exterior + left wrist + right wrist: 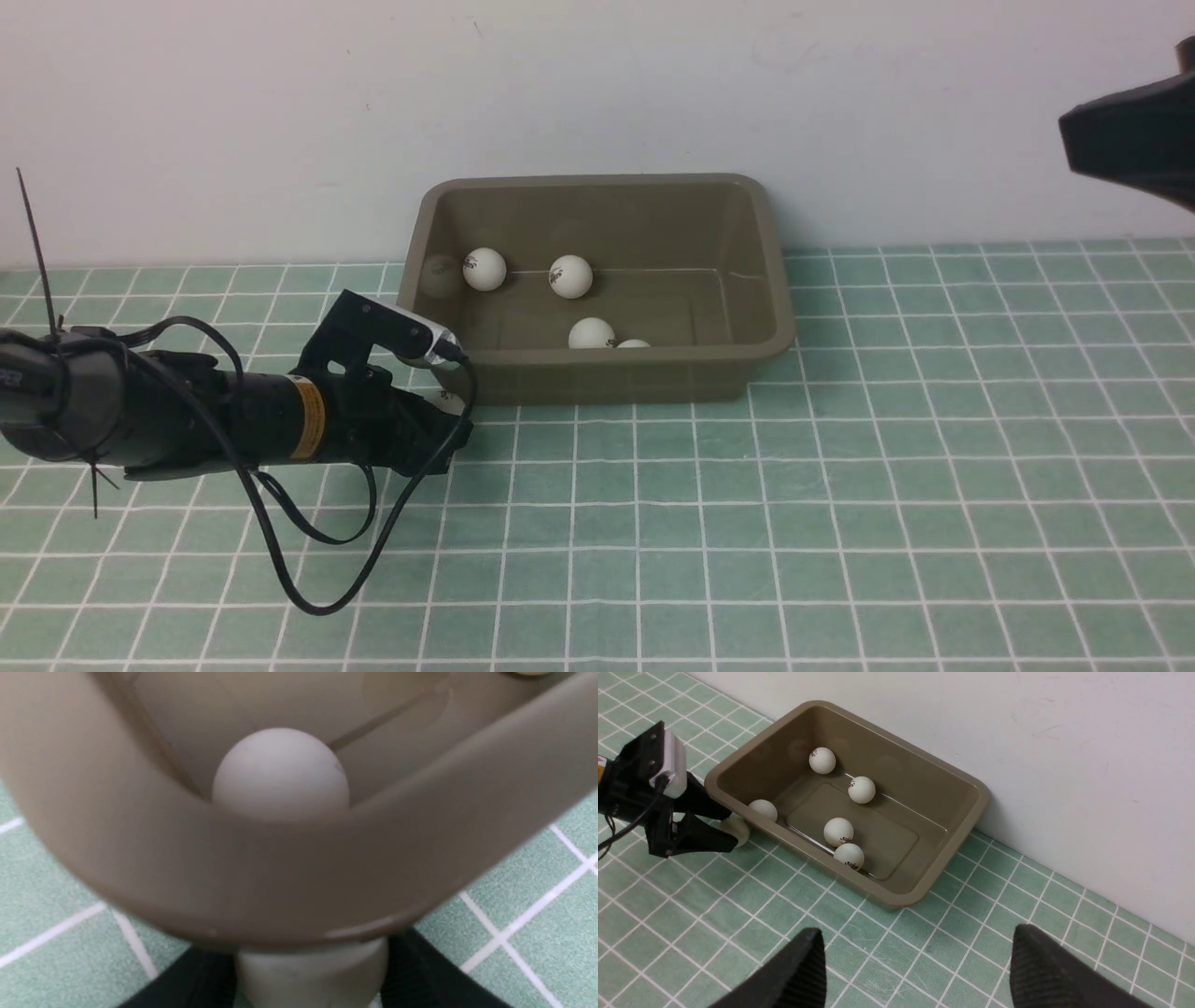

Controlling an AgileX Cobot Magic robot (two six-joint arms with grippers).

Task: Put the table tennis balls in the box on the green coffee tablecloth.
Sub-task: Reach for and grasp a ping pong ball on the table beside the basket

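Left gripper pinches the last ball at the box's seven-o'clock corner, under the rim — lifting straight could knock it loose; right gripper hangs spread.

This is a robot lab bench, not a lived-in room. A checked green cloth is spread flat under the left gripper. Past the gripper, behind the box, rises a bare, scuffed white wall. The black arm behind that gripper carries loose cables, a cable tie and a yellow label.
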